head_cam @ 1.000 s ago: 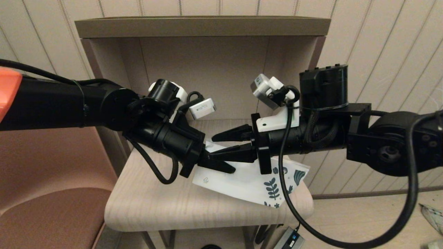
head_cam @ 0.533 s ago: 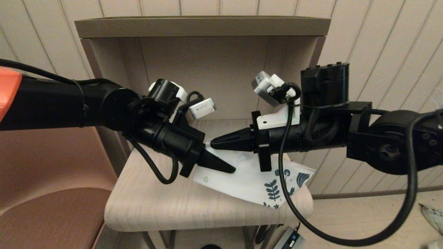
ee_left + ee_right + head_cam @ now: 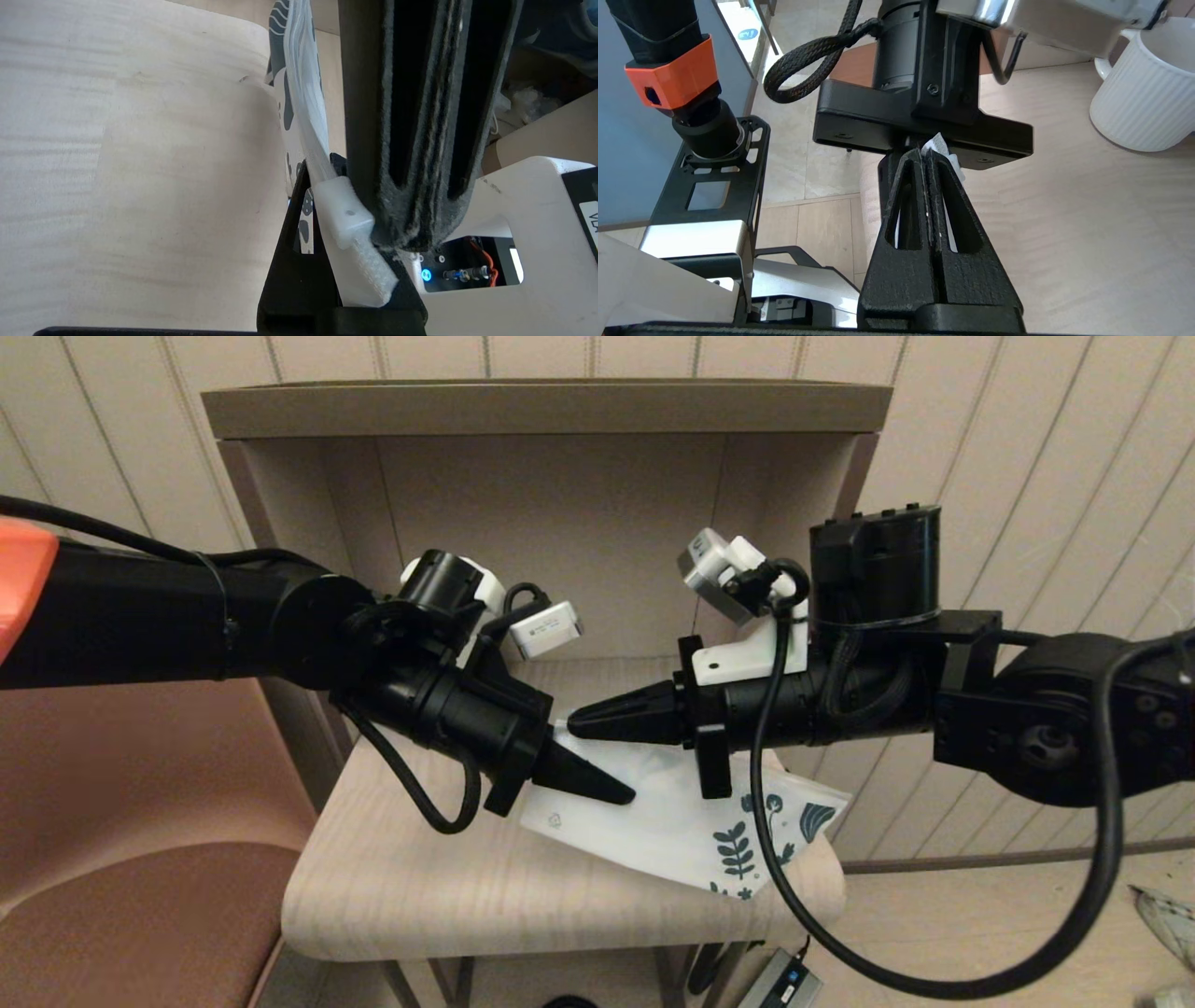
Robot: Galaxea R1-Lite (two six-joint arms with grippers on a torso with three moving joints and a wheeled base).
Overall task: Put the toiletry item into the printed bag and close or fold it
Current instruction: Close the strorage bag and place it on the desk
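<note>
— Judging by how things lie, how far along is it?

— Late, I think. The printed bag (image 3: pixel 672 821) lies on the small wooden table (image 3: pixel 420 887), and both grippers are clenched at its white zip edge (image 3: pixel 348 219): the left gripper (image 3: pixel 611 793) pinches the corner, the right gripper (image 3: pixel 583 721) nips the edge just beside it.

— And the toiletry item?

— Nowhere in sight; probably inside the bag, though I can't tell.

— What's left?

— Drawing the zip shut, or folding the bag. A white ribbed mug (image 3: pixel 1143 88) stands apart, untouched.
</note>
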